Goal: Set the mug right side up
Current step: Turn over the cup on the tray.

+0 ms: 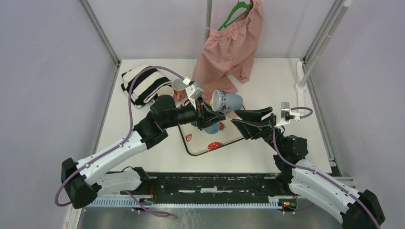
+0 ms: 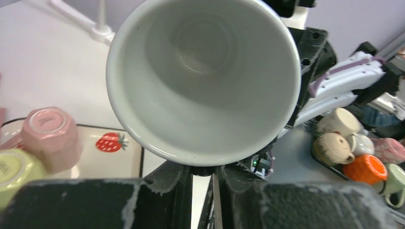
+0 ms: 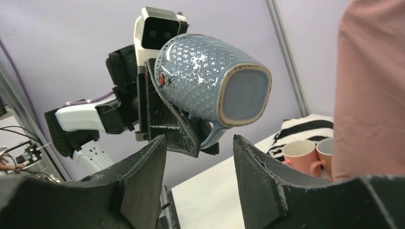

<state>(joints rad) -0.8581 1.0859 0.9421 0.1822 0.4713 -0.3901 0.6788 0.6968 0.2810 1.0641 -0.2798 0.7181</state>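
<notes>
A blue-grey mug [image 1: 227, 101] with a white inside is held in the air above the strawberry tray [image 1: 229, 139], lying on its side with its base toward the right arm. My left gripper [image 1: 206, 114] is shut on the mug's handle. In the left wrist view the mug's open mouth [image 2: 203, 78] fills the frame above my left gripper [image 2: 207, 174]. In the right wrist view the mug [image 3: 210, 86] hangs above and beyond my right gripper [image 3: 198, 167], base toward the camera. My right gripper [image 1: 246, 118] is open and empty, just right of the mug.
Two pink mugs [image 1: 173, 89] stand upright beside striped cloth [image 1: 143, 83] at the back left. A pink mug [image 2: 50, 136] and a yellow-green one [image 2: 14, 174] sit upside down on the tray. Pink shorts [image 1: 229, 47] hang from a hanger at the back.
</notes>
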